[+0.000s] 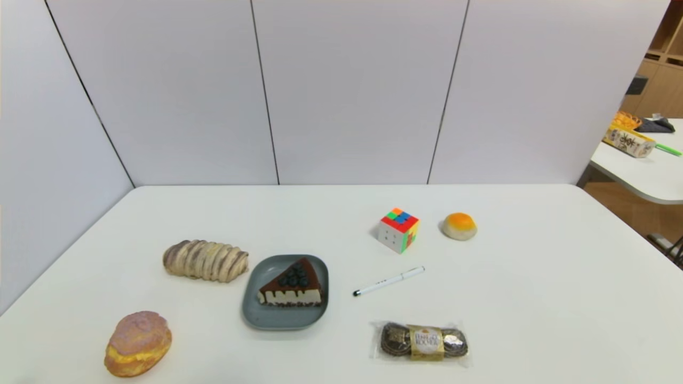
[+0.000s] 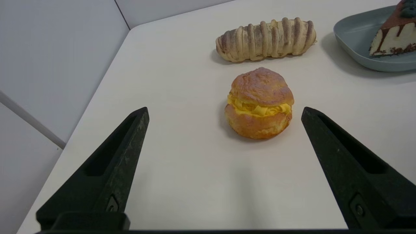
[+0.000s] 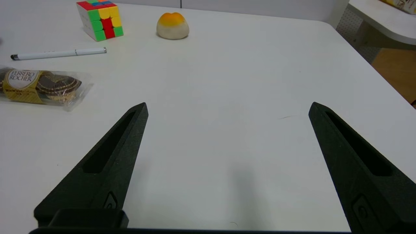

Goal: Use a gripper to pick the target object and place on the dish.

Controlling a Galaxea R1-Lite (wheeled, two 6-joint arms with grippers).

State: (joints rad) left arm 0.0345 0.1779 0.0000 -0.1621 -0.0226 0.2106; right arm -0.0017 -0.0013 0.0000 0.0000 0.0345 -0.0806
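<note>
Cake [image 1: 292, 284] sits on the dish [image 1: 256, 309], lower centre; left gripper [image 2: 225, 112] and right gripper [image 3: 227, 109] gape wide, empty.

The left gripper [image 2: 224, 110] hangs level above the table [image 2: 182, 182], near its front left edge, fingers [image 2: 113, 162] spread wide and empty. The right gripper [image 3: 227, 107] hangs level above the table's front right part, likewise wide apart and empty.

White table [image 1: 533, 298] with a blue-grey dish [image 1: 256, 312] near the middle. Striped bread [image 1: 205, 260] sits just left of the dish, cream puff [image 1: 137, 343] nearer-left, pen [image 1: 388, 281] right, chocolates [image 1: 424, 341] nearer-right, cube [image 1: 398, 230] and orange-topped bun [image 1: 459, 226] farther right.
</note>
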